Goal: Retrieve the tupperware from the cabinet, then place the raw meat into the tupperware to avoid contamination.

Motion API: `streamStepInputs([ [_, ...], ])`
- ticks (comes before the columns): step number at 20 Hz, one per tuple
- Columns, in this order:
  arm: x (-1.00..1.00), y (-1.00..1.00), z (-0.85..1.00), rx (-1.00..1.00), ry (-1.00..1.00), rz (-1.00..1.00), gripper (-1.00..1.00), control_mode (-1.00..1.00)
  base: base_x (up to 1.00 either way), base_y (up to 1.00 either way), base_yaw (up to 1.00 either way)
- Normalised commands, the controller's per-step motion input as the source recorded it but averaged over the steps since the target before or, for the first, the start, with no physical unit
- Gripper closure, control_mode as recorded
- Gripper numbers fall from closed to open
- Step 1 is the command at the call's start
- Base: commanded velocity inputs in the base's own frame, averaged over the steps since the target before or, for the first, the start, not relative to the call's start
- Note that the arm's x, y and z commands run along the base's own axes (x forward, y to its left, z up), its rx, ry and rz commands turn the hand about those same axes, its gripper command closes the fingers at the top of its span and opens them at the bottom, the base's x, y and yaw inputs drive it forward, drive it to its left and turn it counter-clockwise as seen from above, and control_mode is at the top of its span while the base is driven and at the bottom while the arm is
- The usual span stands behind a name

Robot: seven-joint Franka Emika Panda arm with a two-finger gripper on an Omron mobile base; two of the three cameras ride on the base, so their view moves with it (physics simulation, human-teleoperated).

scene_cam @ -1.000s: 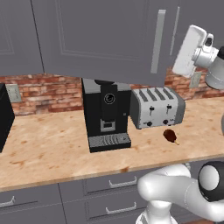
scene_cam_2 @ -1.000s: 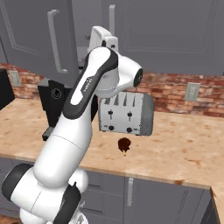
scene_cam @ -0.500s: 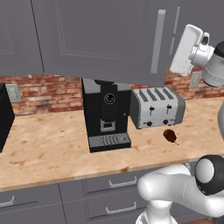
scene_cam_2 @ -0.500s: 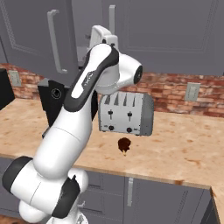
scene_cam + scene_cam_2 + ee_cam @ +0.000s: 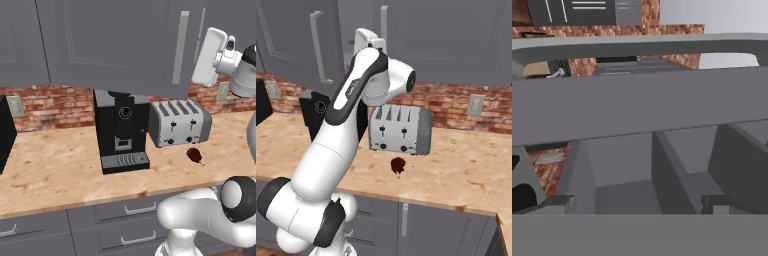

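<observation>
In the left base view we see the raw meat lying on the wooden surface just in front of the silver toaster, beside the black coffee machine. Our hand is raised to the cabinet, close to its bar handle.

In the right base view the meat sits before the toaster, the cabinet overhead.

In the hand view our pincer is spread wide, released, its fingertips clear of a grey handle bar.
</observation>
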Motion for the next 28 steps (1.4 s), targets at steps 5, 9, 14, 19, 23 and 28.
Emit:
streamStepInputs([
  [5,-0.32,0.21,0.0,-0.04,-0.01,0.04,-1.0,-1.0,0.0,0.0,0.0],
  [9,-0.54,0.24,0.0,-0.04,-0.03,0.06,-1.0,-1.0,0.0,0.0,0.0],
  [14,-0.72,0.28,0.0,-0.02,-0.05,0.09,-1.0,-1.0,0.0,0.0,0.0],
  [19,-0.74,0.37,0.0,-0.02,-0.06,0.09,-1.0,-1.0,0.0,0.0,0.0],
  [23,-0.62,0.54,0.0,-0.03,-0.06,0.07,-1.0,-1.0,0.0,0.0,0.0],
  [28,-0.33,0.72,-0.05,-0.07,-0.04,0.01,-1.0,-1.0,0.0,0.0,0.0],
])
